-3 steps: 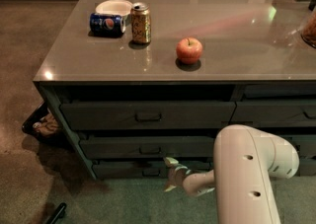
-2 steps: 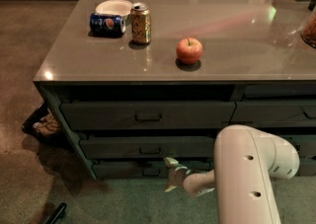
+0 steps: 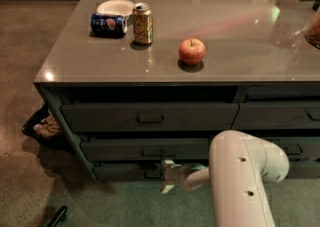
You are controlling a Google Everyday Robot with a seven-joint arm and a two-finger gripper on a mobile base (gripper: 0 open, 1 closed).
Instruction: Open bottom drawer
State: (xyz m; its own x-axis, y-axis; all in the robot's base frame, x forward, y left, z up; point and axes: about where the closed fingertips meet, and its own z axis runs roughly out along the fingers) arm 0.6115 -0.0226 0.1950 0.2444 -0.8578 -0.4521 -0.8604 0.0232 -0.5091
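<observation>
The bottom drawer [image 3: 122, 171] is the slim dark front at the foot of the left three-drawer stack, just above the green floor. Its small dark pull [image 3: 151, 174] sits near the centre. My gripper [image 3: 166, 175] reaches in low from the right on its pale arm [image 3: 240, 181], right at the pull. It is open, with one pale finger [image 3: 167, 163] above the pull's level and the other finger [image 3: 166, 188] below it. The drawer front stands flush with the stack. The arm hides the drawer's right part.
The counter top [image 3: 235, 46] holds a lying blue soda can [image 3: 107, 23], a white bowl [image 3: 116, 7], an upright gold can [image 3: 143, 23] and a red apple [image 3: 192, 51]. A black bin [image 3: 42, 127] stands on the floor at left. A neighbouring drawer stack [image 3: 280, 116] lies right.
My gripper has edged a little to the left, closer to the bottom drawer's pull. The drawer has not moved.
</observation>
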